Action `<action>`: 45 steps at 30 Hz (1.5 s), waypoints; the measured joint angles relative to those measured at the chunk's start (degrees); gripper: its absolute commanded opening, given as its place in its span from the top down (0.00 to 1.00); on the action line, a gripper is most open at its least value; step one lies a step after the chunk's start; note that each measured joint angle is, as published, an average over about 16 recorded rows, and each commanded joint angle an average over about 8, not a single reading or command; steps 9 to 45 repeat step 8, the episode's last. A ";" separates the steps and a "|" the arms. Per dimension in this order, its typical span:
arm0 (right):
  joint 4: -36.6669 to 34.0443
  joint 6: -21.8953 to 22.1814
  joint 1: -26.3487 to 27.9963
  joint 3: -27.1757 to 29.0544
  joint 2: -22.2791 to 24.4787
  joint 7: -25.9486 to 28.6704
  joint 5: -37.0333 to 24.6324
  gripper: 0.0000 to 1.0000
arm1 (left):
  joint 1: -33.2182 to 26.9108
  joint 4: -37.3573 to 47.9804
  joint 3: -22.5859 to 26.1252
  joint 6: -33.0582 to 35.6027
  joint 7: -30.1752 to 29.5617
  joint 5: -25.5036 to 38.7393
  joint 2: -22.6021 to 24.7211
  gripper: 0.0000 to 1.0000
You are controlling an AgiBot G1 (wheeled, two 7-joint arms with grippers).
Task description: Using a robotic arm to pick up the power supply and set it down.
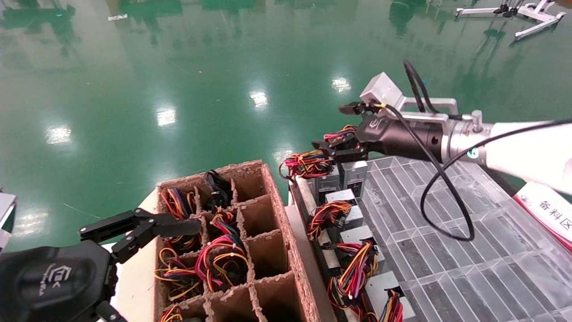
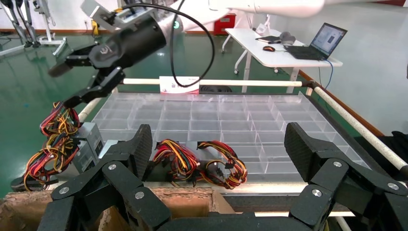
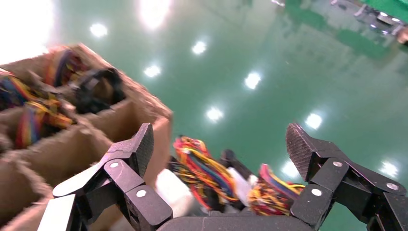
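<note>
Your right gripper [image 1: 339, 127] hung over the far corner of the clear divided tray [image 1: 469, 250], its fingers spread wide and gripping nothing; in the right wrist view both pads [image 3: 144, 142] stood well apart with only wire bundles and green floor [image 1: 178, 80] beyond them. Just under it stood the nearest power supply [image 1: 355, 175], upright in the tray's far-left compartment, with a second grey box [image 1: 328, 181] touching its side. You had about six grey units lined along the tray's left edge, each with its own looped wires. The cardboard divider box [image 1: 268, 210] sat beside the tray, holding roughly seven more wire bundles in its cells; I could not count the boxes beneath them. Your left gripper [image 1: 147, 228] rested at the box's near-left edge, fingers also wide apart and empty
</note>
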 measured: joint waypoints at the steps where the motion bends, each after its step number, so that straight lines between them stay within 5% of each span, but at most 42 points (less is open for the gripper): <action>1: 1.27 -0.52 -0.89 0.64 0.61 0.52 0.41 0.00 | 0.00 0.00 0.00 0.00 0.00 0.00 0.00 0.00; 8: 5.75 -2.35 -4.01 2.90 2.78 2.36 1.87 0.00 | 0.00 0.00 0.00 0.00 0.00 0.00 0.00 0.00; 45: 5.75 -2.35 -4.01 2.90 2.78 2.36 1.87 0.00 | 0.00 0.00 0.00 0.00 0.00 0.00 0.00 0.00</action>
